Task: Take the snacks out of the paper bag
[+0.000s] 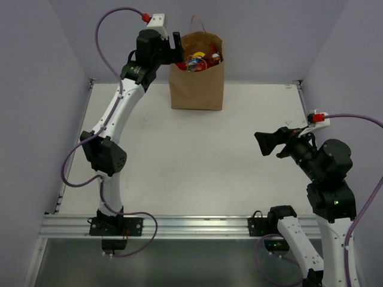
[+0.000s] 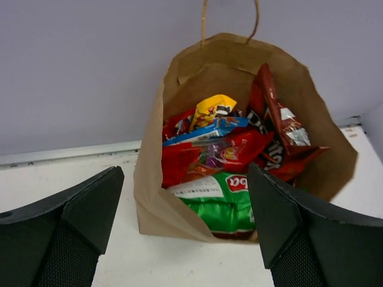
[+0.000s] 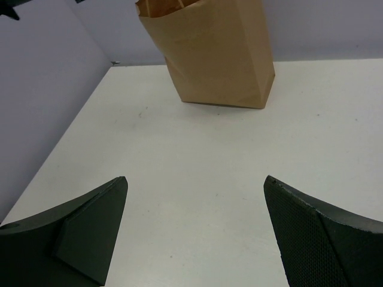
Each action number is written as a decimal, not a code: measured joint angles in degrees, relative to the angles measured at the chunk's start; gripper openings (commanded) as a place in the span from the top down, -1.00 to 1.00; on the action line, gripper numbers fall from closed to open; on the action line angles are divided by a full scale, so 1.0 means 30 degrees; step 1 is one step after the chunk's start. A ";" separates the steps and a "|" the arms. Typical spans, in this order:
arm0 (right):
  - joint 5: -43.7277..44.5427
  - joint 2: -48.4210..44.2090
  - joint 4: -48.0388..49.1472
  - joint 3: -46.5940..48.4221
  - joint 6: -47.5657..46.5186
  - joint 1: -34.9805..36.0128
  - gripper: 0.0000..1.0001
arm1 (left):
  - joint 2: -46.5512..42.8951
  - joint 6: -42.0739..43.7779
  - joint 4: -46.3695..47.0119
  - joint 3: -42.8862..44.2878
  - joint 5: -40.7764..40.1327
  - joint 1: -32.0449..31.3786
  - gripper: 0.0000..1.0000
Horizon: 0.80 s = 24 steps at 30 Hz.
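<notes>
The brown paper bag (image 1: 197,84) stands upright at the back of the table, its mouth open and full of snacks (image 1: 200,60). In the left wrist view the paper bag (image 2: 149,179) holds a green-white chip bag (image 2: 224,200), red-orange Doritos bags (image 2: 281,128), a red bag (image 2: 179,164), and blue (image 2: 203,133) and yellow (image 2: 212,107) candy packets. My left gripper (image 1: 177,46) is open and empty, raised beside the bag's left rim; it also shows in the left wrist view (image 2: 185,203). My right gripper (image 1: 267,143) is open and empty, hovering over the table at the right, facing the bag (image 3: 212,54); it also shows in the right wrist view (image 3: 195,197).
The white table (image 1: 197,161) is walled in by pale purple panels at the back and both sides. A metal rail (image 1: 179,226) runs along the near edge, with both arm bases on it.
</notes>
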 measured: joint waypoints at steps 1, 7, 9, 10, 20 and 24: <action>-0.0160 0.0022 0.0051 -0.0102 0.0007 0.0000 -0.98 | 0.0525 0.0080 0.0328 0.0219 -0.0444 -0.0087 -0.71; -0.0721 -0.0124 0.0415 -0.0867 0.0007 0.0000 -0.98 | 0.2696 0.0845 0.2222 0.0415 -0.2521 -0.0153 -0.43; -0.0758 -0.0328 0.0525 -0.1180 0.0000 0.0000 -0.98 | 0.3213 0.1042 0.2565 0.0415 -0.2834 -0.0138 -0.34; -0.0787 -0.0423 0.0597 -0.1333 0.0000 0.0000 -0.98 | 0.3439 0.1173 0.2696 0.0415 -0.2907 -0.0131 -0.20; -0.0794 -0.0867 0.1042 -0.1880 -0.0007 0.0000 -0.98 | 0.4051 0.1814 0.3410 0.0415 -0.2790 -0.0211 1.00; -0.0794 -0.0925 0.1042 -0.1880 -0.0015 0.0000 -0.98 | 0.3891 0.1814 0.3330 0.0270 -0.2608 -0.0219 1.00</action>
